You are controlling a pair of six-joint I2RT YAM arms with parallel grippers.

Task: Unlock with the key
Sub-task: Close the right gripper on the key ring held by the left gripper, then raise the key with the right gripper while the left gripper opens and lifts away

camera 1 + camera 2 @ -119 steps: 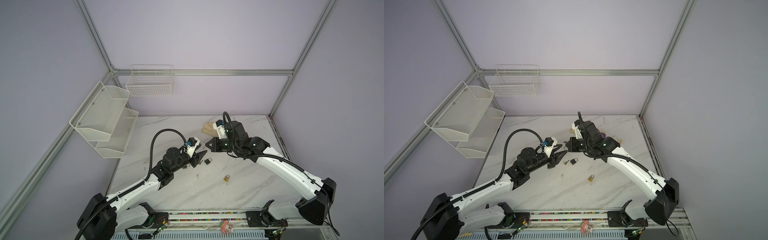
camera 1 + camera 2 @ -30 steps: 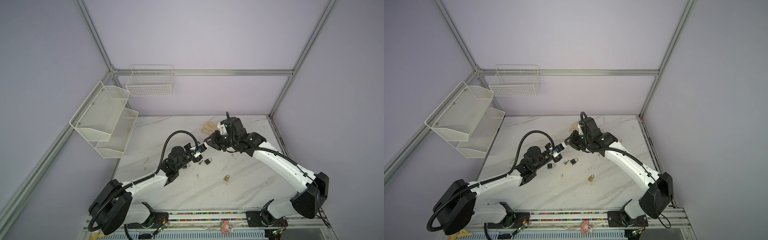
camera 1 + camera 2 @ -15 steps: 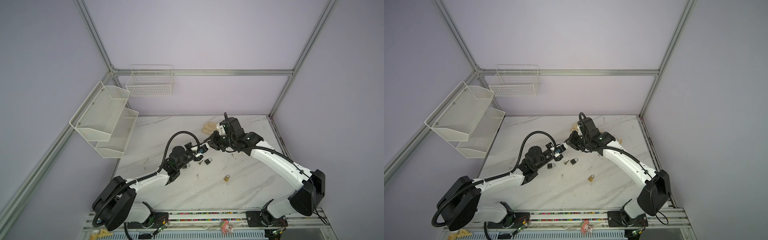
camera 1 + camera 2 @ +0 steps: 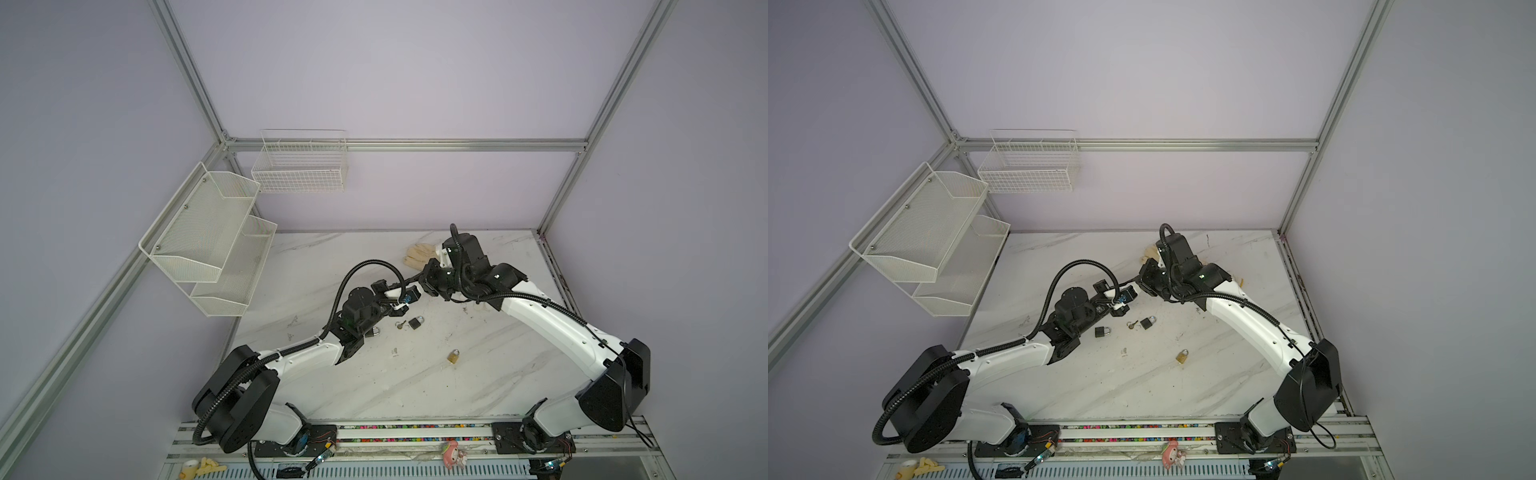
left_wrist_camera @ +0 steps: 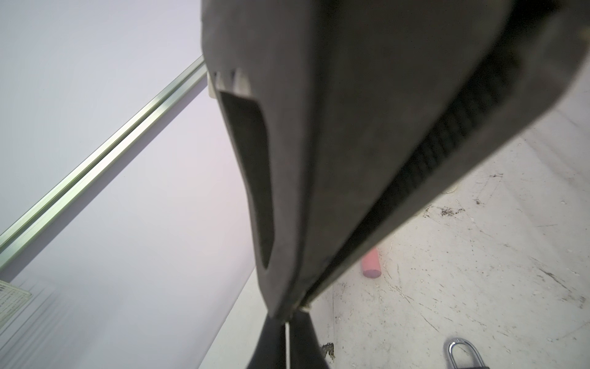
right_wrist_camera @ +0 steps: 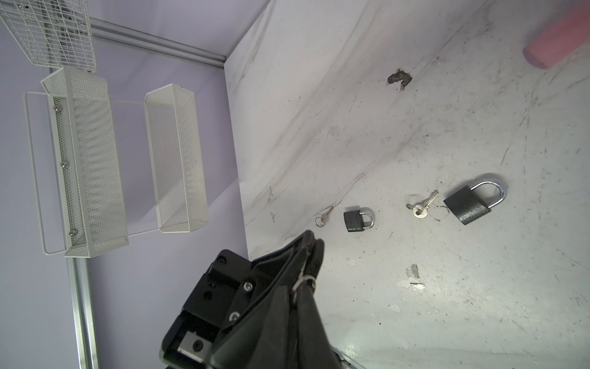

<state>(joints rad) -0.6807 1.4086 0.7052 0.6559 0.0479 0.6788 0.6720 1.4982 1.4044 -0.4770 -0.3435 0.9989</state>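
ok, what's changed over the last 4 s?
Left pincer reached toward the right pincer; their tips now meet in the air. Right pincer still nearly shut, seemingly on a small silver ring. Seemingly unmoved: black padlocks, brass padlock, loose keys.

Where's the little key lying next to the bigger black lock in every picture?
Top view: the key lies near the middle, just left of the bigger black padlock.
Top view: the key lies again just left of that padlock.
Left wrist: not in it.
Right wrist: the key lies between the smaller black padlock and the bigger one.
Shared landmark: the bigger black padlock, always beside the key.
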